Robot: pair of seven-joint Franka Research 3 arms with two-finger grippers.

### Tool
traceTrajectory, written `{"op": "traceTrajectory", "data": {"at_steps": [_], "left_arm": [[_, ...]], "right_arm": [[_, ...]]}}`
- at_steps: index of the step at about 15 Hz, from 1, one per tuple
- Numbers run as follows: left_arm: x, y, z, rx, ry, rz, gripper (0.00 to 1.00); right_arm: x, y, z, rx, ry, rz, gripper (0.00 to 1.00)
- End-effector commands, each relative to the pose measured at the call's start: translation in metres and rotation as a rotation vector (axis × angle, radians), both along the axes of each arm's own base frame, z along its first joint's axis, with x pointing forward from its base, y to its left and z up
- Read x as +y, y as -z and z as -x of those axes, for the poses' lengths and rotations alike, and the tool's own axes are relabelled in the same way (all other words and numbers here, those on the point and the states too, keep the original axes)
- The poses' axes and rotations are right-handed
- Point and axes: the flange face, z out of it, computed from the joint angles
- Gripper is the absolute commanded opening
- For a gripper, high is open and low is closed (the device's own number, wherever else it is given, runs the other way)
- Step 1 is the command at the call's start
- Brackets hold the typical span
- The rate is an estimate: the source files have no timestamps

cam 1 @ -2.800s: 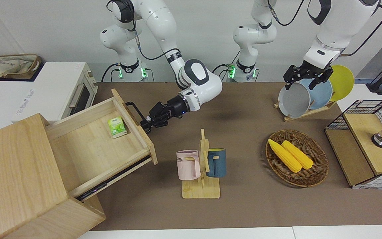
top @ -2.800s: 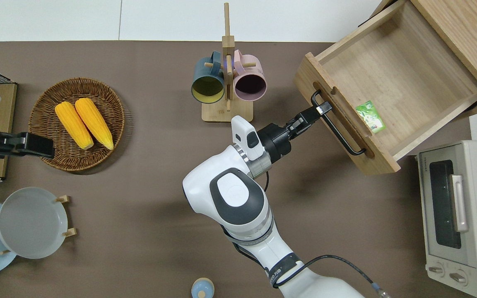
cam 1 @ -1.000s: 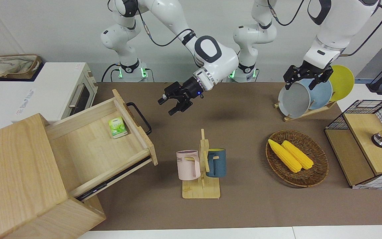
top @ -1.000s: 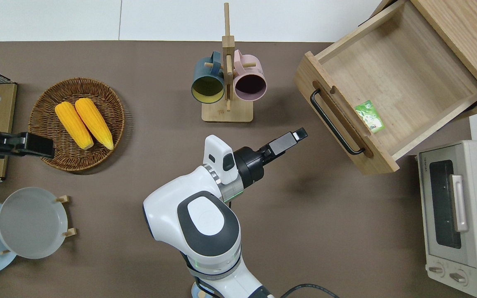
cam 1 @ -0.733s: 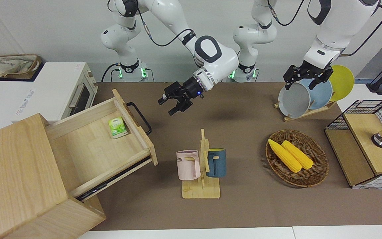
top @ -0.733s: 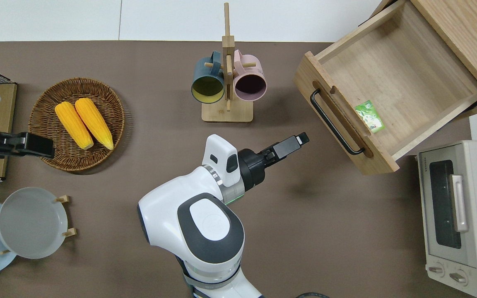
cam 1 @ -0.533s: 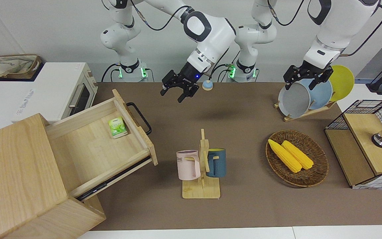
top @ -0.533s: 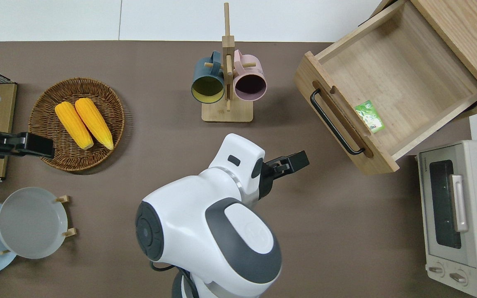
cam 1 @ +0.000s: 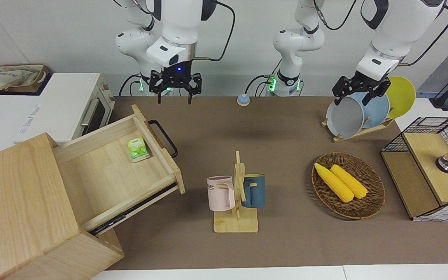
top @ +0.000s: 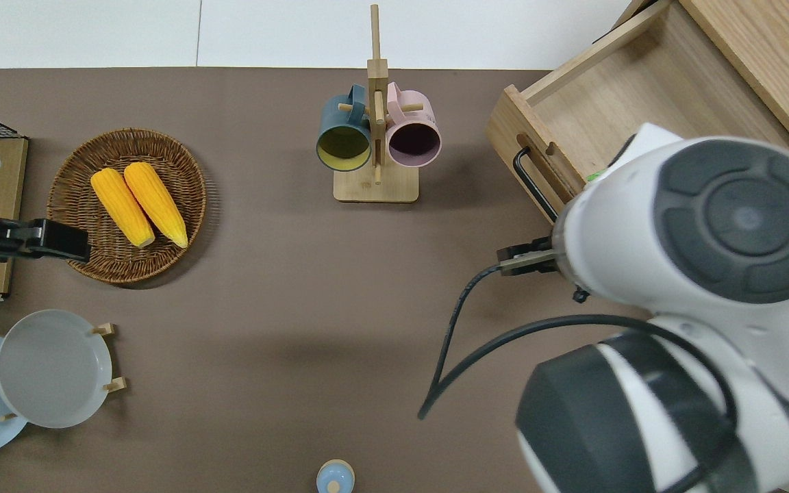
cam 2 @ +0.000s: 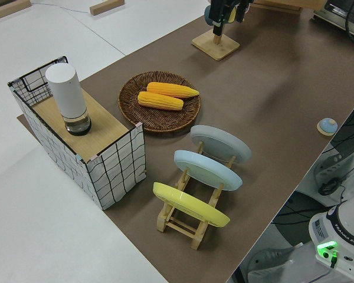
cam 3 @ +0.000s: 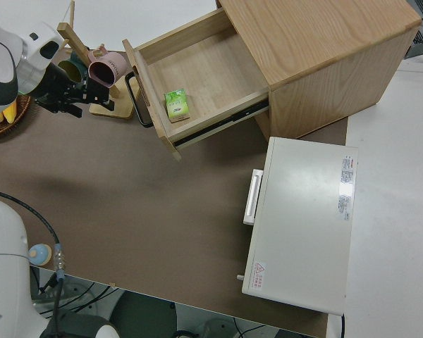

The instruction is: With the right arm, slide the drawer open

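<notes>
One drawer pulled fully out of the cabinet, at the right arm's table end.
Fingers of the right gripper are spread, raised at the drawer's 1 o'clock, front view. Overhead, the handle is half hidden by the arm. The left arm is parked.

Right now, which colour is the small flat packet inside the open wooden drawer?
Green; the small flat packet in the pale-wood drawer shows best in the right side view.

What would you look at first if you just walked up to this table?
Probably the big wooden drawer, pulled wide open at the right arm's end of the table, with one small green packet lying inside near its front. The right gripper hangs open up in the air, off the black handle. Next, the two bright yellow corn cobs in the wicker basket toward the left arm's end.
</notes>
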Motion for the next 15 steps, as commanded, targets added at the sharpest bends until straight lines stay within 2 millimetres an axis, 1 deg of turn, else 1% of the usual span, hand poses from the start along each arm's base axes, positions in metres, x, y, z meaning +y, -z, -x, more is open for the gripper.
{"op": "traceTrajectory", "data": {"at_steps": [1,3,5,9,11,15], "left_arm": [[0.001,-0.004,-0.002,0.005,0.011,-0.016,0.99],[0.001,-0.004,-0.002,0.005,0.011,-0.016,0.99],[0.001,-0.004,-0.002,0.005,0.011,-0.016,0.99],[0.001,-0.003,-0.002,0.006,0.011,-0.016,0.99],[0.001,-0.004,-0.002,0.005,0.011,-0.016,0.99],[0.001,-0.003,-0.002,0.006,0.011,-0.016,0.99]], "right_arm": [[-0.052,-0.011,-0.009,0.020,-0.026,-0.117,0.992],[-0.081,-0.011,-0.014,0.032,-0.054,-0.134,0.992],[-0.103,-0.007,-0.017,0.056,-0.063,-0.138,0.992],[-0.152,-0.003,-0.022,0.076,0.019,-0.167,0.992],[-0.163,0.000,-0.025,0.081,0.043,-0.175,0.994],[-0.160,0.006,-0.028,0.088,0.048,-0.170,0.992]]}}
